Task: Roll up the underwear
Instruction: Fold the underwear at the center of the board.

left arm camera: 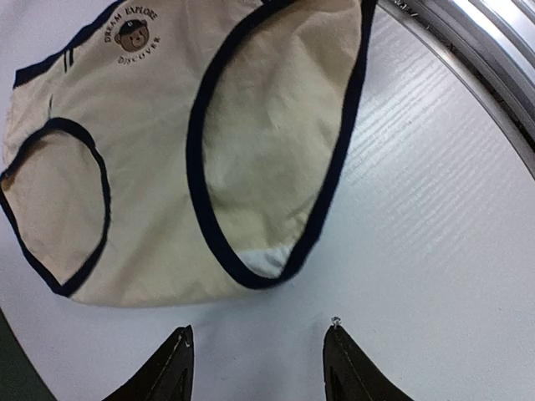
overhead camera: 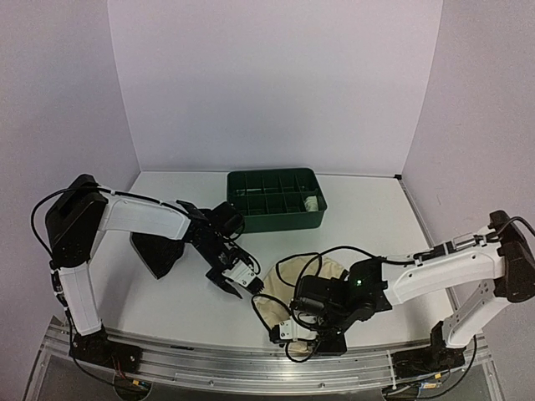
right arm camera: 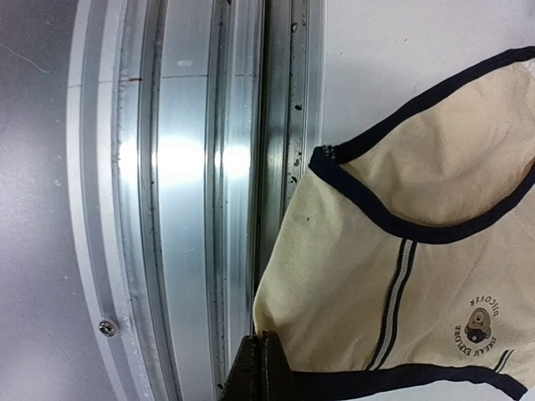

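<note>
Underwear [left arm camera: 167,167] just beyond parted left claw [left arm camera: 259,368], edge in right claw [right arm camera: 263,368]

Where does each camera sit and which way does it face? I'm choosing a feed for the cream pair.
Top external: above and behind the bases, facing down across the table; left arm and right arm show whole, cream underwear near their tips.
Left wrist: on the left arm, facing down at that garment; left fingers, open, at the bottom edge.
Right wrist: on the right arm, facing down at the metal rail and the cloth's corner; right fingers, shut, pinching it.
Shared: both wrist views show the bear logo.
</note>
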